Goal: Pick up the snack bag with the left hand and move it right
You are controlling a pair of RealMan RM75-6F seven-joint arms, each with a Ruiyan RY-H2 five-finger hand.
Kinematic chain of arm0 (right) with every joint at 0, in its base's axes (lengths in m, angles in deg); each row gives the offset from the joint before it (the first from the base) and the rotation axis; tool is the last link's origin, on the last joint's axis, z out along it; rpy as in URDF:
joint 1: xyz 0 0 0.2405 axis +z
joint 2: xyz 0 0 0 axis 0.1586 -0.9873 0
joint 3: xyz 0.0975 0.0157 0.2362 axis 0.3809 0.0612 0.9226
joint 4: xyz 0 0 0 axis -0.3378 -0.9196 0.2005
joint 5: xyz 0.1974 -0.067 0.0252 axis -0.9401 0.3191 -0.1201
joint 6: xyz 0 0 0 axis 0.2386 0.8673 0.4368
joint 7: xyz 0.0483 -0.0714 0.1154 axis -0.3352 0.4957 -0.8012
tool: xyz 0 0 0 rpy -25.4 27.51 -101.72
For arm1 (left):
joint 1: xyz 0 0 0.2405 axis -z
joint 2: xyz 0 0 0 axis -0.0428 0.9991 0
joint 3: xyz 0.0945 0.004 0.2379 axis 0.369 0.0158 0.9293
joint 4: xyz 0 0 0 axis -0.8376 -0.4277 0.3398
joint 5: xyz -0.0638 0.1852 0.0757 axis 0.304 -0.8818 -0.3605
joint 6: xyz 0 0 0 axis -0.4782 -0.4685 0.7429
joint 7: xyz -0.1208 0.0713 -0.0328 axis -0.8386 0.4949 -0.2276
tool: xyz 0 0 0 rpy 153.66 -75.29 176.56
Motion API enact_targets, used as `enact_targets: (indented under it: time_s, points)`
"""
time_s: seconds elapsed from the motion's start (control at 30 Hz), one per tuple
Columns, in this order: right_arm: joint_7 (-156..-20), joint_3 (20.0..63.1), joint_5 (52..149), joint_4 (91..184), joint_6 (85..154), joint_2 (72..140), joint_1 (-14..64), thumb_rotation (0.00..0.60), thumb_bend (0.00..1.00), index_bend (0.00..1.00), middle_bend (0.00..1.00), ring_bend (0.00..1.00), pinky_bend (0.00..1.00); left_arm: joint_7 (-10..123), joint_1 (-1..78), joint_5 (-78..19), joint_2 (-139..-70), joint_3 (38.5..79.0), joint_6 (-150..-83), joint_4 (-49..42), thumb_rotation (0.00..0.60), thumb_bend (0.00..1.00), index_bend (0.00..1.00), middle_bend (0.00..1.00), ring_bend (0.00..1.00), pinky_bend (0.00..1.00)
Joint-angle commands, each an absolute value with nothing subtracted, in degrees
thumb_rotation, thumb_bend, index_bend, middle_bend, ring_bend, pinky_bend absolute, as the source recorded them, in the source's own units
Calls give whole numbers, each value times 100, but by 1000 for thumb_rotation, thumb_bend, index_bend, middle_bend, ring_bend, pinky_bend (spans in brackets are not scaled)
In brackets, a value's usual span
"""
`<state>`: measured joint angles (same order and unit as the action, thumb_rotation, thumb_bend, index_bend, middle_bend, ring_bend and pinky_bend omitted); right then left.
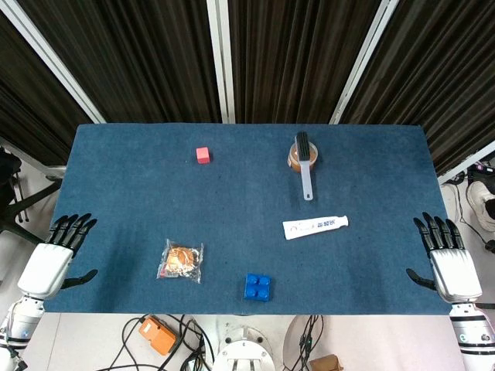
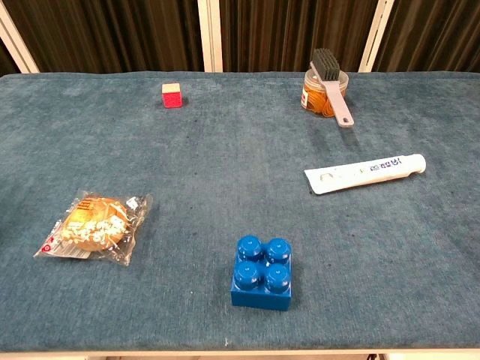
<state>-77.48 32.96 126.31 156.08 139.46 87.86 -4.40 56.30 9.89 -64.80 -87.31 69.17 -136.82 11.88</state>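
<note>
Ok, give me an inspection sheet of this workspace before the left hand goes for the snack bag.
Surface: blue cloth table, flat.
Job's things: snack bag lying flat near the front left, untouched.
Clutter: red cube far left; brush resting across the orange jar; white tube lying right; blue brick at the front centre.
Hands: left hand and right hand at the table's side edges, fingers apart, holding nothing.
Cables: black cables and an orange box on the floor in front.
Surroundings: dark curtains behind.
</note>
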Motion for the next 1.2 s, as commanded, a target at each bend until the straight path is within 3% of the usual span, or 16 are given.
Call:
enact_targets:
  time_s: [0.03,0.13,0.33,0.77,1.03,1.2]
  points:
    - [-7755,3303,12610,15615,13946,8777,-445,600,301,0,0,0,0,5597,1040,-6458,-8687,6960,-13562,1256,600,99,8,29,0,55]
    - [-7767,3304,12609,15620,13968,8771,-458,600,302,0,0,0,0,5377,1133,-6649,-8722,7057,-13466,1263,600,99,8,28,0,55]
    - [-7746,3314,12584,15632,13964,8777,-463,600,302,0,0,0,0,4853,1389,-7210,-9507,7132,-13506,704,600,99,9,21,0,55]
    - [-7689,3364,12403,15668,13798,8771,-406,600,302,0,0,0,0,4487,2162,-6947,-10716,7014,-12407,549,600,112,41,67,27,129]
    - [-7815,3371,12444,15650,13844,8739,-412,600,302,0,0,0,0,4485,2365,-6364,-11090,6892,-11861,510,600,130,150,150,132,302]
    - [-7822,3366,12431,15658,13816,8726,-405,600,302,0,0,0,0,4704,2442,-6142,-11293,6778,-11779,374,600,161,242,230,187,328]
